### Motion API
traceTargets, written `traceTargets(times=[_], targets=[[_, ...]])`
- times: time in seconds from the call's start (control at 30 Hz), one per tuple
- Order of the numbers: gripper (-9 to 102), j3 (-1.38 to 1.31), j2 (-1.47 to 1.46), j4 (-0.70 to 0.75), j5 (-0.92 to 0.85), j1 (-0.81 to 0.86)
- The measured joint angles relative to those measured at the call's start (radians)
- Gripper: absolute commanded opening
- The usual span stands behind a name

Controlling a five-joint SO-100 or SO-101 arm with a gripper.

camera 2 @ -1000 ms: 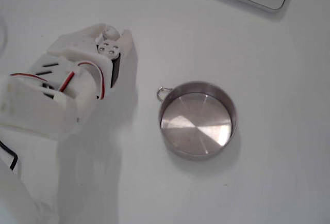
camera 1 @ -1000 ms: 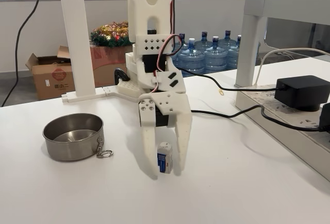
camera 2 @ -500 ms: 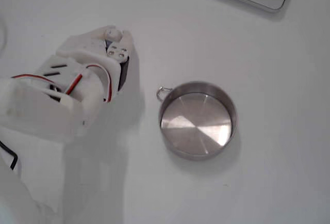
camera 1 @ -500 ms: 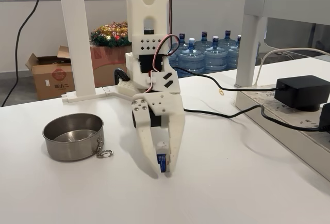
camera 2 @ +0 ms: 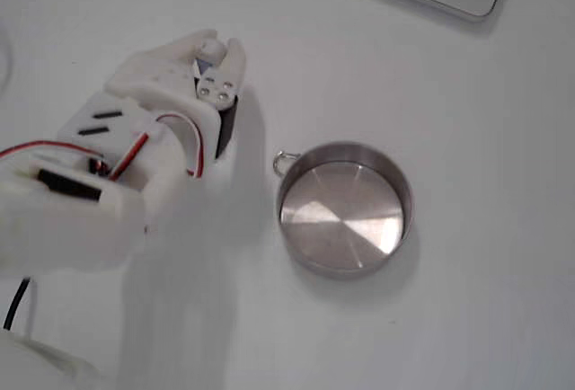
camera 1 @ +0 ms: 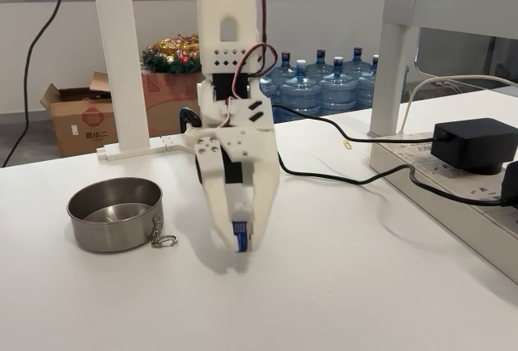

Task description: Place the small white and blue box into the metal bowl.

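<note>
The pincer (camera 1: 241, 247) is clenched on the small white and blue box (camera 1: 241, 232), mid-worktop (camera 1: 388, 286). Grasp looks done (judging here); next, carry it to the metal bowl (camera 1: 115, 213).

small white and blue box (camera 1: 241, 233) mostly hidden between tool (camera 1: 242, 244) fingers

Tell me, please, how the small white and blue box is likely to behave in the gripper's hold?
The small white and blue box looks tiny and probably light, so the gripper should carry it easily. Held narrowly between the fingers, it might twist or slip.
</note>
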Motion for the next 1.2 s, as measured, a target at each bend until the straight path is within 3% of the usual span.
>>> traceTargets(times=[0.33, 0.7, 0.9, 1.2], targets=[[-5, 0.249, 0.391, 0.000, 0.000, 0.183], [-2, 0.365, 0.511, 0.000, 0.000, 0.459], [11, 0.379, 0.512, 0.000, 0.000, 0.482], [11, 0.387, 0.514, 0.000, 0.000, 0.465]])
